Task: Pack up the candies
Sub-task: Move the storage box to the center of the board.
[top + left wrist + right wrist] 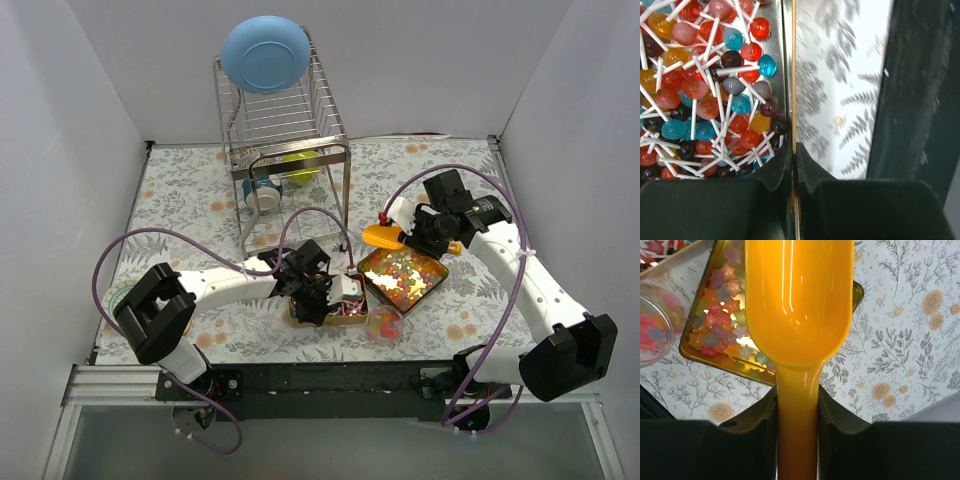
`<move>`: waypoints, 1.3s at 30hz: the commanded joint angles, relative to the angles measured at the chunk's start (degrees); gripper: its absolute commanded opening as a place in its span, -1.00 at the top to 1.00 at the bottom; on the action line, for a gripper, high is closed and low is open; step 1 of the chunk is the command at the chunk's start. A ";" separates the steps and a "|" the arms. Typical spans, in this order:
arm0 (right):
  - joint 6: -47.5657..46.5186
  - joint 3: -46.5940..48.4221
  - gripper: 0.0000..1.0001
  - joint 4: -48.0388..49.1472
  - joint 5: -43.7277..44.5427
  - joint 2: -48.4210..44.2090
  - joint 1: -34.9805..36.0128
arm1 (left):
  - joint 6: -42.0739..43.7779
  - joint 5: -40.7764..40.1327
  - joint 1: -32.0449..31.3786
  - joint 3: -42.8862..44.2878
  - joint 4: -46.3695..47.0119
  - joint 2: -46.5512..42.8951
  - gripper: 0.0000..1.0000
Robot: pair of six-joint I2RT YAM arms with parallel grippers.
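Top view: the right gripper (pixel 418 238) holds an orange scoop (pixel 383 237) by its handle, with the bowl hanging over the far-left corner of the gold tray (pixel 434 270). The candies (pixel 400 277), small stars in mixed colours, lie spread in that tray. A clear cup (pixel 383 323) with more of them stands just beside the tray's near corner. The left gripper (pixel 322 295) sits at a lollipop tin (pixel 348 318) near the tray's left side. Left wrist view: the fingers (pixel 772 175) are pinched narrow on the tin's thin wall, and lollipops (pixel 705 95) are heaped inside. Right wrist view: the fingers (pixel 840 425) are closed narrow on the scoop handle. The scoop's hollow faces the camera, and it is empty. Tray and cup show beneath and to the left. Judged step: scooping stars from tray to cup. To do it well, run the lip low and flat along the tray floor and push toward a wall so the stars pile in. Lift level, and tip only once the lip is over the small cup mouth. The left arm is best held steady.
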 commanded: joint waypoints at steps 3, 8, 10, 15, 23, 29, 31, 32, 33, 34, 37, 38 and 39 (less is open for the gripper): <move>-0.38 -2.12 0.97 0.96 -0.29 -3.29 -0.48 | -9.60 -6.49 -1.07 4.09 7.65 3.86 1.00; -0.37 -3.00 0.97 1.14 -0.55 -3.91 -0.66 | -10.39 -7.37 -1.95 6.81 9.50 7.37 1.00; -0.64 -3.18 0.97 1.05 -0.37 -4.08 -0.75 | -10.74 -8.16 -2.57 7.69 10.82 8.69 1.00; -1.52 -3.70 0.97 0.26 -0.02 -4.96 -0.92 | -10.65 -9.22 -3.53 9.44 12.76 10.37 0.76; -8.18 -2.13 0.97 -2.54 0.95 -4.71 -1.27 | -7.93 -6.41 -3.45 5.41 11.00 -3.67 0.07; -18.30 1.04 0.97 -6.07 10.16 -0.93 2.15 | -12.22 -6.84 -1.78 -0.89 9.33 -17.28 0.03; -20.67 1.92 0.97 -6.85 14.01 0.04 5.13 | -16.18 -8.25 -0.55 -4.51 11.61 -20.73 0.02; -21.20 3.14 0.97 -7.38 15.17 1.27 7.32 | -17.84 -8.86 0.58 -7.31 12.83 -23.09 0.00; -22.34 3.76 0.97 -8.00 16.40 1.97 8.56 | -23.34 -11.39 1.29 -8.03 13.11 -23.90 -0.06; -22.78 4.38 0.97 -9.22 18.76 3.37 9.61 | -26.18 -12.12 2.34 -8.65 13.28 -24.34 -0.07; -24.89 5.96 0.97 -10.28 24.12 6.45 13.83 | -36.53 -9.84 9.28 -10.06 12.24 -24.35 0.07; -25.33 6.31 0.97 -10.98 25.37 7.33 15.67 | -38.58 -10.01 12.08 -10.41 11.80 -24.26 0.20; -25.34 7.80 0.97 -11.34 26.51 8.21 16.56 | -40.08 -10.01 13.50 -11.28 11.62 -24.17 0.36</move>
